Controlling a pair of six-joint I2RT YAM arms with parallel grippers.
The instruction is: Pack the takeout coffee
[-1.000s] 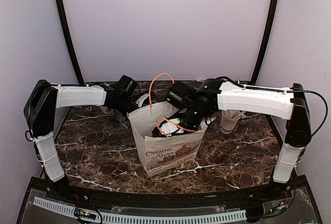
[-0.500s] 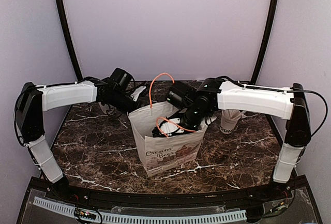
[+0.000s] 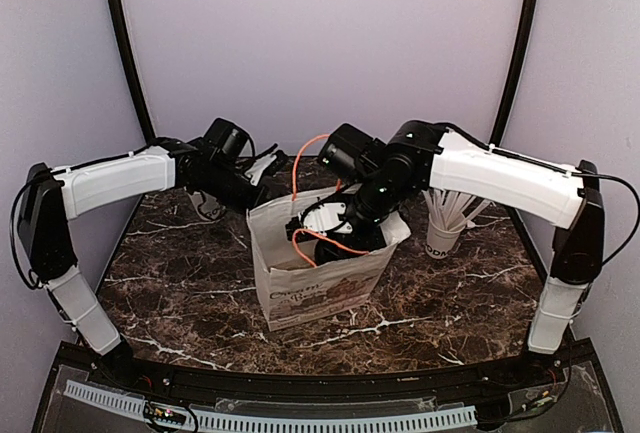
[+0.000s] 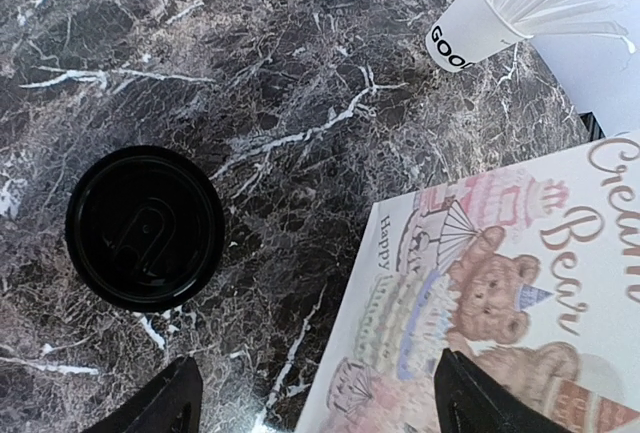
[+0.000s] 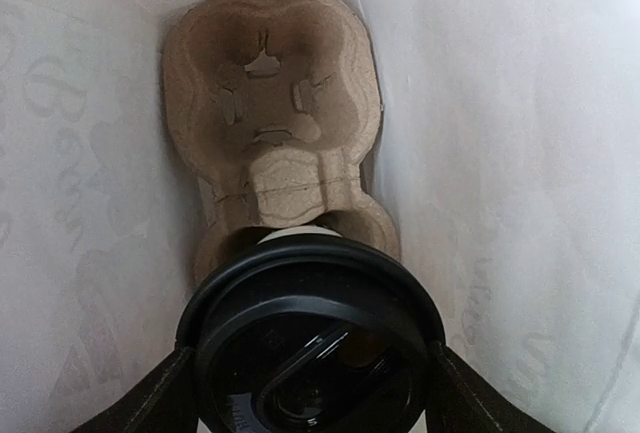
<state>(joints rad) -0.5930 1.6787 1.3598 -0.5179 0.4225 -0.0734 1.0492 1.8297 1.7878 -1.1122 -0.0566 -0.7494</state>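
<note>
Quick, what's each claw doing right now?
Left claw: open, holding nothing.
Right claw: opening around the takeout coffee, inside the paper bag.

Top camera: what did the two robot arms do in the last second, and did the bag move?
The left arm swung back, away from the white paper bag. The right arm rose and tilted more steeply into the bag, its jaws opening around the small white paper cup with a black plastic lid. The bag shifted slightly. The white cup of straws stayed put.
</note>
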